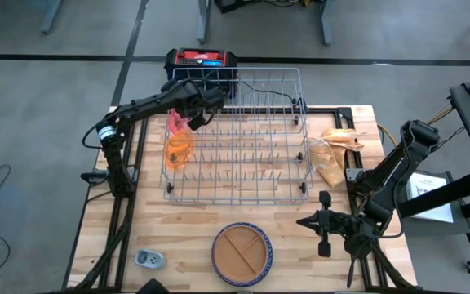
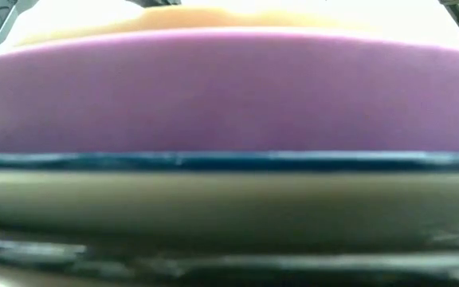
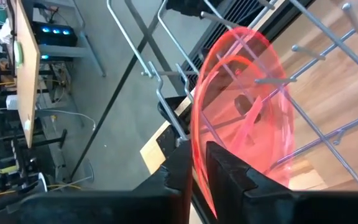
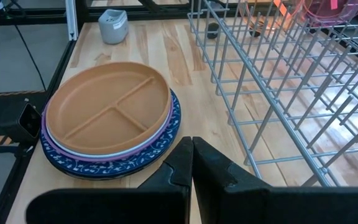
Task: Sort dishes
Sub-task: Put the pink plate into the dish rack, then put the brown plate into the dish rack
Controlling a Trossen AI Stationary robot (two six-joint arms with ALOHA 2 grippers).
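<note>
My left gripper [image 1: 188, 121] is shut on a translucent pink cup [image 1: 177, 122] over the far left corner of the wire rack [image 1: 237, 202]. An orange cup [image 1: 178, 153] lies in the rack just nearer. A stack of plates [image 1: 241, 253], with the brown divided plate [image 4: 107, 112] on top and white, purple and blue speckled ones under it, rests on the table near the front edge. The stack's purple edge [image 2: 229, 88] fills the low view. My right gripper [image 1: 307, 220] is shut and empty, right of the stack. My left gripper pinches the pink cup's wall at its rim [image 3: 197, 134], one finger inside [image 3: 229, 177] the cup and one outside [image 3: 180, 171]. The cup lies on its side among the rack's wires [image 3: 303, 50]; whether it rests on them, I cannot tell.
A small grey-white device [image 1: 149, 259] lies at the front left. Crumpled brown paper [image 1: 333, 155] lies right of the rack. A red and black box [image 1: 202, 59] stands beyond the rack's far edge. Bare wood shows between the rack and the plates.
</note>
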